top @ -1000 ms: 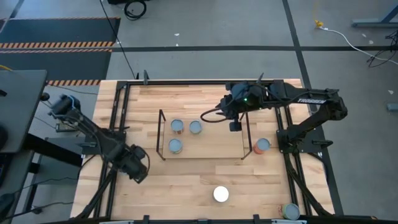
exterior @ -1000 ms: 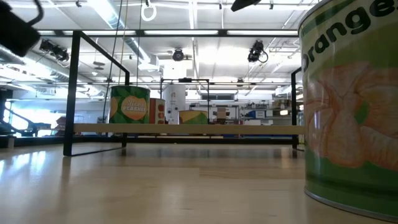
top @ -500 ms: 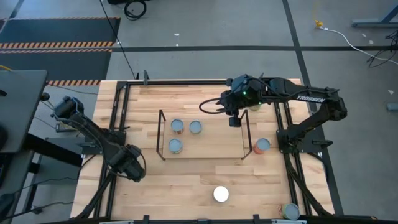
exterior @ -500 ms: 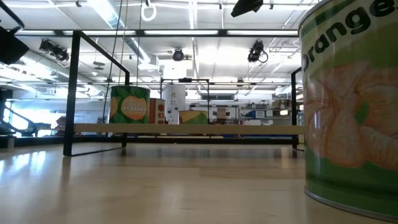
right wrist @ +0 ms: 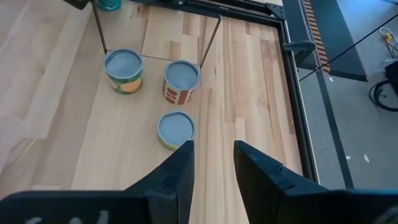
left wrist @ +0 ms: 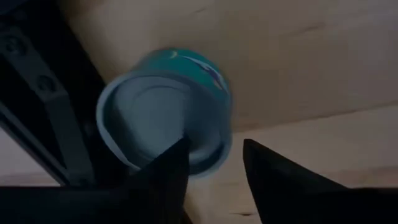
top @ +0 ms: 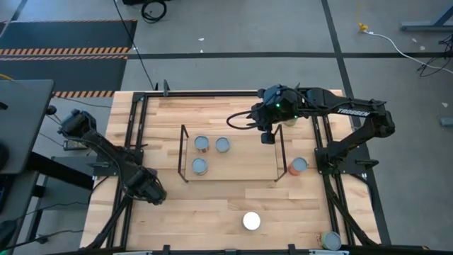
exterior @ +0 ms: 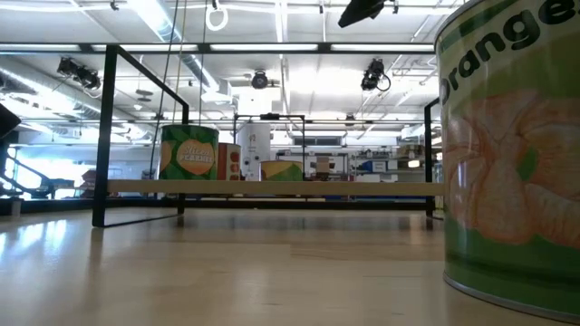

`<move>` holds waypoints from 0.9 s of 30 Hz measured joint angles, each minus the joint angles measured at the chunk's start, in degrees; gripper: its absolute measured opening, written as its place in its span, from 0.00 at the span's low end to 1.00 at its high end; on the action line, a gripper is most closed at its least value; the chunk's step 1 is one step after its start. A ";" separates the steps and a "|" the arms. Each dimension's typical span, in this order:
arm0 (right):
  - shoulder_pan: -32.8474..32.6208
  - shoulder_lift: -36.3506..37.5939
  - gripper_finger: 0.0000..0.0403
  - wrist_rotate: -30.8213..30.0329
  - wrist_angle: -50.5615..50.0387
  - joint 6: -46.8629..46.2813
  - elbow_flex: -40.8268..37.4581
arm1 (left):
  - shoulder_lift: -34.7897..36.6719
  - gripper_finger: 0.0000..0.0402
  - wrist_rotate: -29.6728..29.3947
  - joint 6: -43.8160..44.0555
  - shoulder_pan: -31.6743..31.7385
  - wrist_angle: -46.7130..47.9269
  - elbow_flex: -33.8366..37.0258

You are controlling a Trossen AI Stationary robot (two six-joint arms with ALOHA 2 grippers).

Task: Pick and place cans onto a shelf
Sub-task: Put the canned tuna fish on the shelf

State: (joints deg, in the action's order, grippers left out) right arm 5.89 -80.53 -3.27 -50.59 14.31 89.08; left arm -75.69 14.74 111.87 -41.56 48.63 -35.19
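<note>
Three cans (top: 202, 144) (top: 222, 144) (top: 200, 166) with silvery tops stand on the left half of the black wire shelf (top: 277, 161); the right wrist view shows them too (right wrist: 124, 70). My right gripper (top: 267, 137) hangs open and empty over the shelf's right end. My left gripper (top: 146, 191) is open by the table's left frame. Its wrist view shows a teal-sided can (left wrist: 165, 112) standing on the wood beside the black frame, just ahead of the fingers. My left gripper is open at the teal can, coming from above. One fingertip (left wrist: 177, 155) overlaps the can's rim (left wrist: 205, 155) in the wrist view. I cannot tell whether it touches.
An orange-sided can (top: 298, 166) stands right of the shelf. A white-topped can (top: 251, 221) stands near the front edge, and another can (top: 330, 241) at the front right corner. A large green "Orange" can (exterior: 507, 163) fills the low view's right. Black frame rails (top: 134, 142) edge the table.
My left gripper has gone down and a little toward the table's left edge, leaving the low view at its left side. My right gripper has drawn back slightly toward the far edge, then kept still. The cans have not moved.
</note>
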 joint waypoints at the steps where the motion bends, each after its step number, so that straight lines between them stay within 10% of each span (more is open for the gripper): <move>1: -0.01 0.00 0.30 0.00 -0.05 -0.27 0.00 | 0.05 0.36 0.08 0.04 0.00 0.08 0.32; 11: -0.77 0.00 0.30 -0.15 -2.68 -0.84 0.00 | 0.07 0.04 -5.89 -4.64 -0.07 2.77 0.86; 27: -10.83 0.09 0.30 2.65 -1.35 -13.49 0.00 | -0.15 0.01 -12.87 -33.68 -1.40 8.69 -14.68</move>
State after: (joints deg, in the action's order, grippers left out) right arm -4.94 -80.44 -0.62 -51.94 0.82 89.08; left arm -75.83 1.87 78.19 -42.96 57.33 -49.87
